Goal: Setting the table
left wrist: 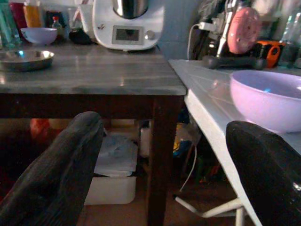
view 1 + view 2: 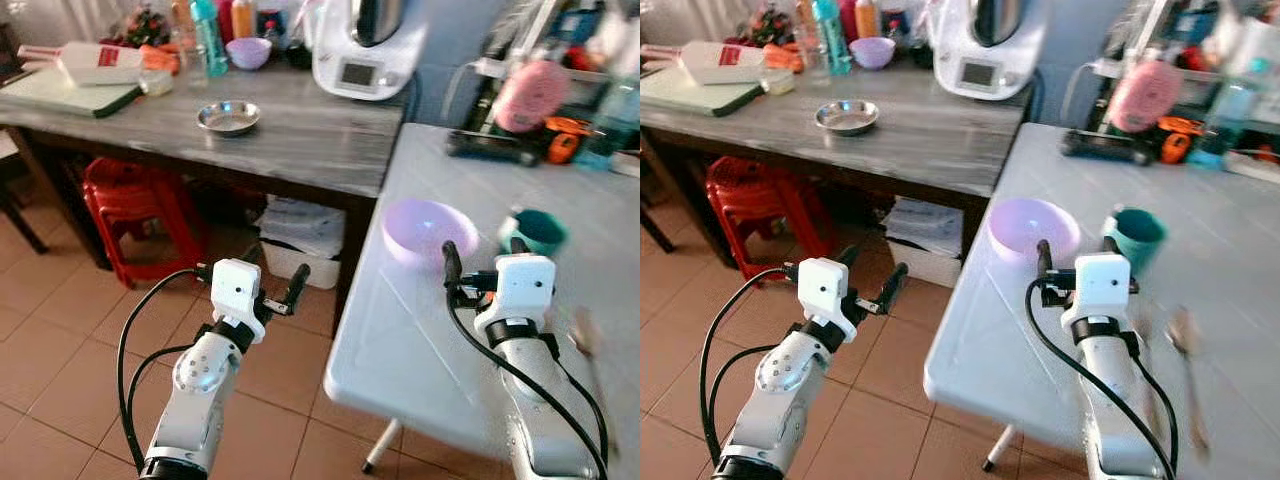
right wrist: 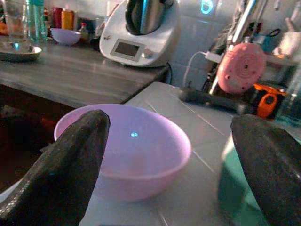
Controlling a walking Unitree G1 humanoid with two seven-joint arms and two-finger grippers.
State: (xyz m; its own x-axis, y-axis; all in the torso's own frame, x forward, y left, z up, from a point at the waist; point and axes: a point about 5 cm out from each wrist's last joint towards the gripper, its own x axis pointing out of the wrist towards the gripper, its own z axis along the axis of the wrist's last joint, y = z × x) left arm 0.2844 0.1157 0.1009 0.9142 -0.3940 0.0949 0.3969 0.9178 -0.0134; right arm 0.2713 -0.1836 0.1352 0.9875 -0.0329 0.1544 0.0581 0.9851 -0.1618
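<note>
Risk: right hand (image 2: pixel 1073 258), fingers spread wide, hovers just near of the purple bowl (image 2: pixel 1032 229) and teal cup (image 2: pixel 1134 236) by the white tabletop (image 2: pixel 980 370) left edge, so a misaligned reach could shove the bowl off; left hand (image 2: pixel 250 282) open over the floor.

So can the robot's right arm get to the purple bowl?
Probably yes. The right gripper hovers over the white table with its jaws open, just short of the purple bowl. Nothing stands between them; the green cup sits off to the bowl's side.
</note>
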